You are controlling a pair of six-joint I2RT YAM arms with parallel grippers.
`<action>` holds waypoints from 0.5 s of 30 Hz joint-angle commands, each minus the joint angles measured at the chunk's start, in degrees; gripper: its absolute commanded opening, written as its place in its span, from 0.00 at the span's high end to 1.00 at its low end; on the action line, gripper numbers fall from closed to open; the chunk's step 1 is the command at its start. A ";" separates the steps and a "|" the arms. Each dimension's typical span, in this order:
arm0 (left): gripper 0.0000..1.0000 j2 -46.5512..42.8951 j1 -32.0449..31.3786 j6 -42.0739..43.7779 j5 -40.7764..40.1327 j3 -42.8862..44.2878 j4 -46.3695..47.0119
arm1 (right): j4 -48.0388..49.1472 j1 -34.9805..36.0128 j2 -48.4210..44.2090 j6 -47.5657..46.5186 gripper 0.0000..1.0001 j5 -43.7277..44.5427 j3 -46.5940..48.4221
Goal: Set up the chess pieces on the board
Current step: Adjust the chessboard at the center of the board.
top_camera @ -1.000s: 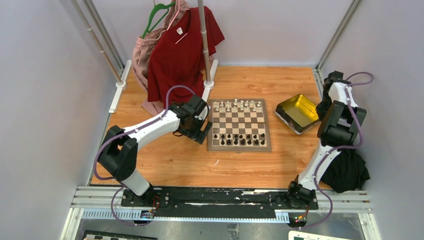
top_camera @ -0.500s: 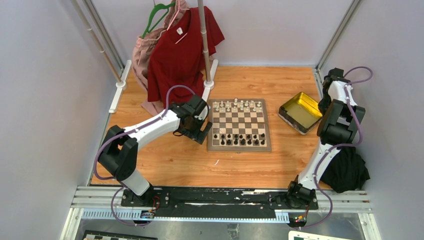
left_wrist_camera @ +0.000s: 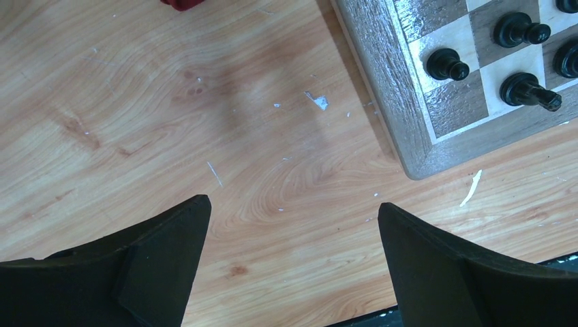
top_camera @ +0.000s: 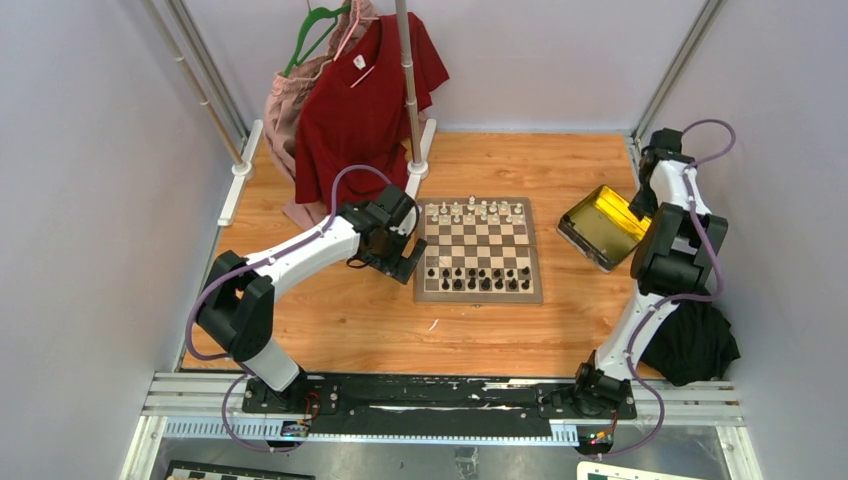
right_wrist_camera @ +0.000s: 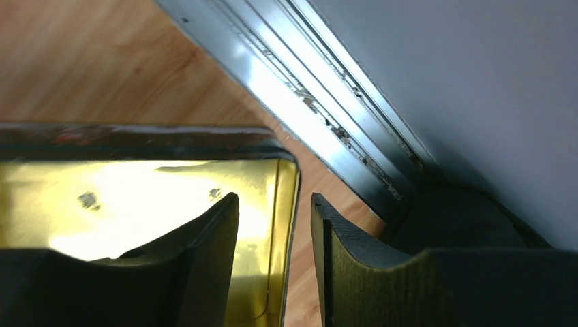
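Chess pieces (top_camera: 478,272) lined up on board (top_camera: 478,296) — left claw (left_wrist_camera: 292,204) spread wide over table (left_wrist_camera: 204,102); right claw (right_wrist_camera: 275,198) parted, astride tray (right_wrist_camera: 136,184) rim.

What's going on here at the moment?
Both sets look lined up on the board: white pieces along the far side, black pieces along the near side. The left gripper hangs open over bare table off the board's near-left corner. The right gripper is open astride the rim of the gold tray, holding nothing; no pieces show in the tray.

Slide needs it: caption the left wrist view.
Open left end effector above the table, beside the board's corner with black pieces.
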 commanded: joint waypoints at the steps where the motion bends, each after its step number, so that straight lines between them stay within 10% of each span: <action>1: 0.00 1.04 0.10 0.79 0.36 1.58 -0.83 | 0.83 5.24 -7.01 -4.45 0.53 0.64 0.70; 15: 0.00 0.68 0.22 1.18 -0.49 -0.07 -0.81 | 3.54 8.88 6.05 -24.97 0.54 -3.64 11.74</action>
